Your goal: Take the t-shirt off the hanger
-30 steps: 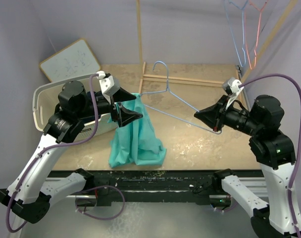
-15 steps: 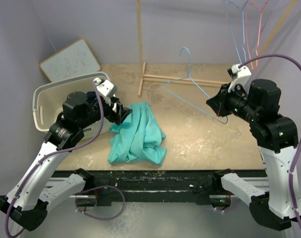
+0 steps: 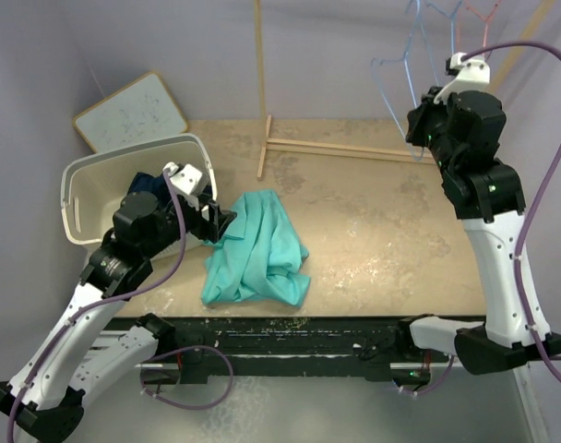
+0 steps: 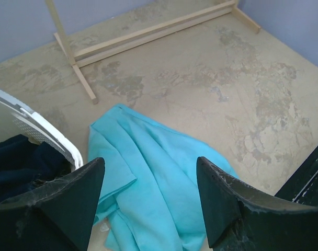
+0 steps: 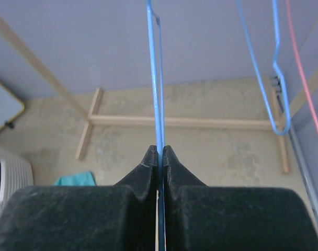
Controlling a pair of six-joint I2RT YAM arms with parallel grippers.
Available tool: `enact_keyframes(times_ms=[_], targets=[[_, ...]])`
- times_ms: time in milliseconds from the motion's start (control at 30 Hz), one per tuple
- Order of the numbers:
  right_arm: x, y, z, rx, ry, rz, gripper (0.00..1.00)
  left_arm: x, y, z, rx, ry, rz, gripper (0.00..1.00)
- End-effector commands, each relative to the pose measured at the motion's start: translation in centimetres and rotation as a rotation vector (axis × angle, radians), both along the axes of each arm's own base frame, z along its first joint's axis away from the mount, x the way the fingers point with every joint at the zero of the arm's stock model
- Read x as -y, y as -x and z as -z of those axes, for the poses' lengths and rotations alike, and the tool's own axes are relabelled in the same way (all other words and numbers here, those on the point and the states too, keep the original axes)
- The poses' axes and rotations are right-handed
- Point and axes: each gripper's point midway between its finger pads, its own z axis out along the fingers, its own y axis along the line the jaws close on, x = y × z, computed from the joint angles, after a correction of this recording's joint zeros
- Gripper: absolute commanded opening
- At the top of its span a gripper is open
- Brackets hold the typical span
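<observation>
The teal t-shirt lies crumpled on the table, off the hanger; it also shows in the left wrist view. My left gripper is open and empty, hovering well above the shirt's left edge, its jaws wide apart. My right gripper is raised high at the back right, shut on the wire of the bare blue hanger. In the right wrist view the gripper pinches the hanger wire, which runs straight up.
A white laundry basket holding dark clothes stands left of the shirt. A whiteboard leans at the back left. A wooden rack post and base stand at the back. Blue and pink hangers hang at the upper right.
My right gripper carried the hanger up and to the back right, clear of the shirt. My left gripper moved lower.
</observation>
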Motion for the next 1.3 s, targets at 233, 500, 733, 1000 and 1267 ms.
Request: enact_keyframes(times_ms=[233, 500, 733, 1000, 1267], targets=[[2.3, -4.5, -11.5, 0.444, -0.107, 0.192, 0.00, 0.2, 0.6, -2.4, 0.068, 0.067, 0.011, 0.73], [1.8, -8.4, -11.2, 0.446, -0.071, 0.191, 0.00, 0.2, 0.7, -2.3, 0.066, 0.066, 0.020, 0.74], [0.8, -11.5, -9.0, 0.393, -0.090, 0.157, 0.00, 0.3, 0.6, -2.1, 0.058, 0.062, 0.019, 0.74], [-0.2, -13.1, -6.2, 0.322, -0.102, 0.116, 0.00, 0.7, 0.7, -1.8, 0.044, 0.059, 0.045, 0.74], [-0.6, -9.7, -3.9, 0.293, -0.119, 0.054, 0.43, 1.5, 1.0, -1.4, 0.035, 0.066, 0.095, 0.80]])
